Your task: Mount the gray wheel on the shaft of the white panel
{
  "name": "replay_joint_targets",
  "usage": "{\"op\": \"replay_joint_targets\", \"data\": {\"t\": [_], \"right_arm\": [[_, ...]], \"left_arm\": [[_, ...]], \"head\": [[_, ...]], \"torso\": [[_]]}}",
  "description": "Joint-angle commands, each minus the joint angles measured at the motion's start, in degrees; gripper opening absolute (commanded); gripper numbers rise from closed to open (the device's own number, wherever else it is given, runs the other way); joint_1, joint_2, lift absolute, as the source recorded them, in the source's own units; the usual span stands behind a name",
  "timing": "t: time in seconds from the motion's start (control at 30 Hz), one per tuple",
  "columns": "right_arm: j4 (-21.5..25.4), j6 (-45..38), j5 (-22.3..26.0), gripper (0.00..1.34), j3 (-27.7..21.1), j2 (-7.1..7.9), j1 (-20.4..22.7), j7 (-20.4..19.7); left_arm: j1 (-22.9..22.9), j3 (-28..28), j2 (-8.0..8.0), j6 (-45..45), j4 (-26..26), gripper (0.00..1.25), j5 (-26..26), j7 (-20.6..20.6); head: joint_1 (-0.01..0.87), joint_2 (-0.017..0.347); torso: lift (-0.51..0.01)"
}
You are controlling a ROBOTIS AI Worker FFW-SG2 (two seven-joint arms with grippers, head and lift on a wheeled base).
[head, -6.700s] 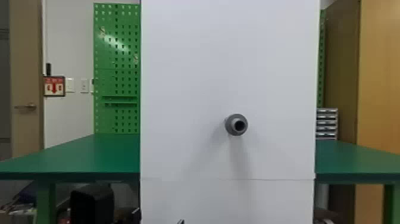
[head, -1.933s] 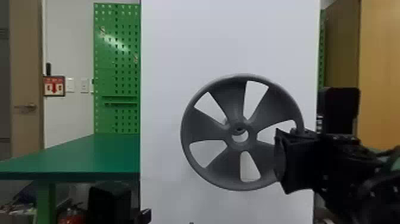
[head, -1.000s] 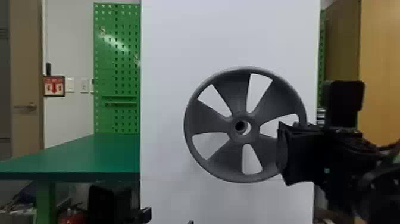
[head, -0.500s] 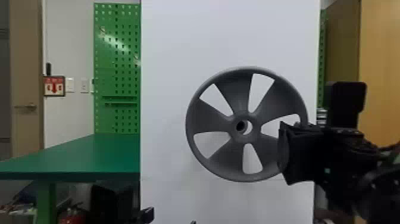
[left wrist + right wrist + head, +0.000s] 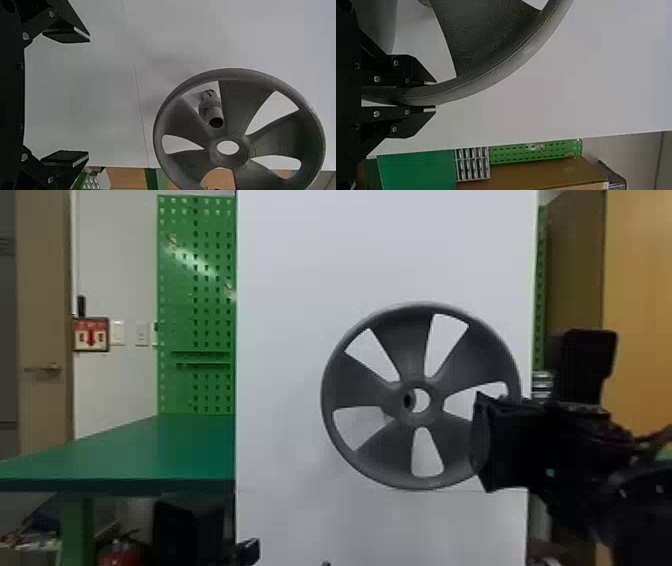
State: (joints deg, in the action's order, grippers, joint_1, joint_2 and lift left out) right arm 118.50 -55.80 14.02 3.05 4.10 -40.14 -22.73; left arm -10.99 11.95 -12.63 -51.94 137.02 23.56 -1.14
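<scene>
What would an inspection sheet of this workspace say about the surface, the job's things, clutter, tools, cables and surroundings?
Surface: upright flat white panel; green-topped table behind.
Job's things: gray five-spoked wheel before the panel, unmounted; gray cylindrical shaft visible through a wheel opening, outside the hub hole.
Clutter: mixed items under the table.
Tools: black two-fingered right tool gripping the wheel's rim; matching left tool open, holding nothing.
Cables: possibly a dark one near the right arm.
Surroundings: green perforated board, beige door.

gray wheel (image 5: 362, 385): before white panel (image 5: 280, 315) | right end effector (image 5: 480, 442): at wheel's rim | green table (image 5: 175, 450): left
</scene>
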Motion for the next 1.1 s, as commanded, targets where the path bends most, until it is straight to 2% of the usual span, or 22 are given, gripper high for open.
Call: {"op": "replay_joint_targets", "data": {"t": [0.0, 0.13, 0.5, 0.73, 1.07], "right_arm": [[-2.14, 0.51, 1.37, 0.15, -0.68, -0.06, -0.99, 0.58], [-3.81, 0.78, 2.68, 0.14, -1.56, 0.12, -1.96, 2.34], [-7.06, 1.22, 3.83, 0.14, -2.26, 0.38, -3.89, 2.86], [-9.78, 2.01, 5.67, 0.14, -3.49, 0.47, -4.51, 4.97], [-12.86, 3.32, 6.29, 0.14, -3.93, 0.64, -5.47, 5.85]], "left_arm": [[-0.09, 0.00, -0.03, 0.00, 0.00, 1.01, -0.01, 0.00], [-0.17, 0.09, -0.03, 0.00, 0.00, 1.01, -0.10, 0.00], [-0.35, 0.35, -0.11, 0.00, 0.00, 1.01, -0.18, 0.09], [-0.53, 0.35, -0.11, 0.00, 0.00, 1.00, -0.27, 0.09], [-0.70, 0.61, -0.20, 0.00, 0.00, 1.00, -0.36, 0.09]], "head": [[0.038, 0.040], [0.038, 0.040], [0.038, 0.040], [0.038, 0.040], [0.038, 0.040]], "torso": [[-0.510], [-0.510], [-0.510], [-0.510], [-0.510]]}}
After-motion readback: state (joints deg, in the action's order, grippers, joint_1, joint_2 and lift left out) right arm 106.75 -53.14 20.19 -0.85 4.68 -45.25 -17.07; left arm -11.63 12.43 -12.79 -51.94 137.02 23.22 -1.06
